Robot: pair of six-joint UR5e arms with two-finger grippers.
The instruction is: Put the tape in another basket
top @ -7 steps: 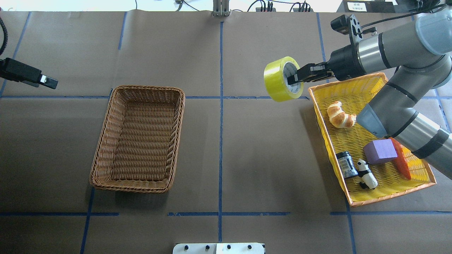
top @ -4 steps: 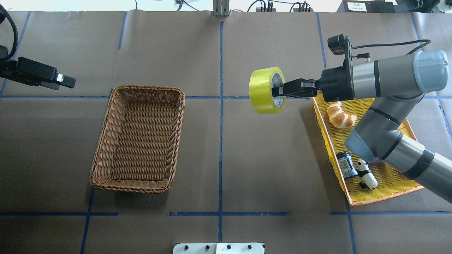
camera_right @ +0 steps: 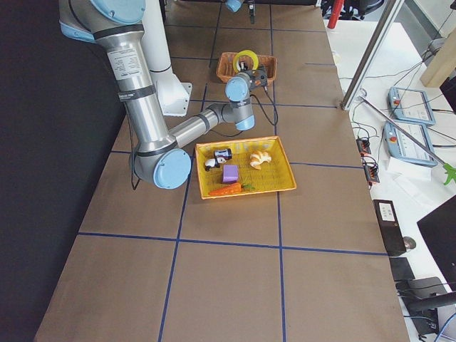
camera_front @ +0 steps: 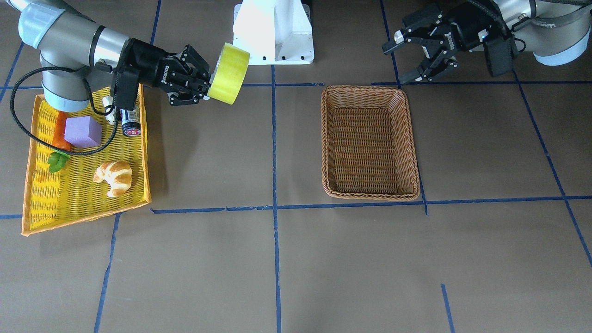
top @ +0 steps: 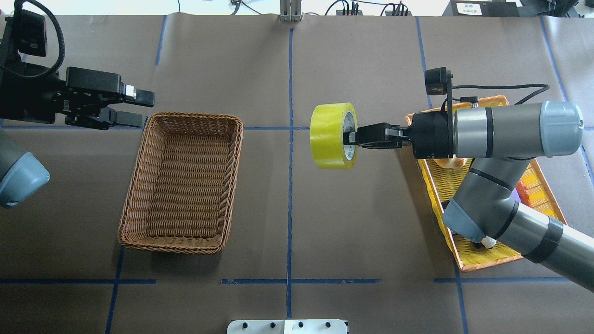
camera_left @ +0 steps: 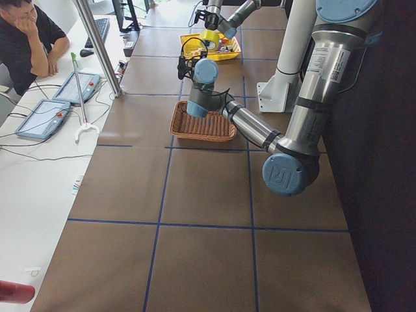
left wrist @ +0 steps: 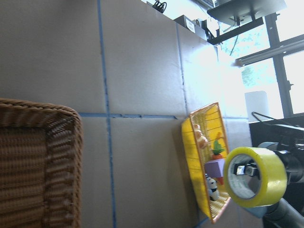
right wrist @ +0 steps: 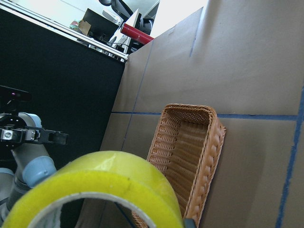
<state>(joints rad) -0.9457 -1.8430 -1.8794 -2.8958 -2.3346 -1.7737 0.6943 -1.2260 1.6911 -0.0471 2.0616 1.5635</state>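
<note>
R fingers (top: 371, 139) closed on yellow tape roll (top: 333, 135), one inside its core; roll is in air above table (top: 362, 222), between wicker basket (top: 232, 162) and yellow basket (top: 443, 195). L fingers (top: 139, 97) wide apart, empty.

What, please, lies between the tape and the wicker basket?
Nothing: in the overhead view, only bare table with a blue grid line separates the tape from the basket.

Bare bench (top: 269, 195) runs from the tape (top: 330, 135) to the basket (top: 185, 185). The left gripper (top: 146, 110), fingers spread, hangs beside the basket's corner toward the bench's far-left corner.
</note>
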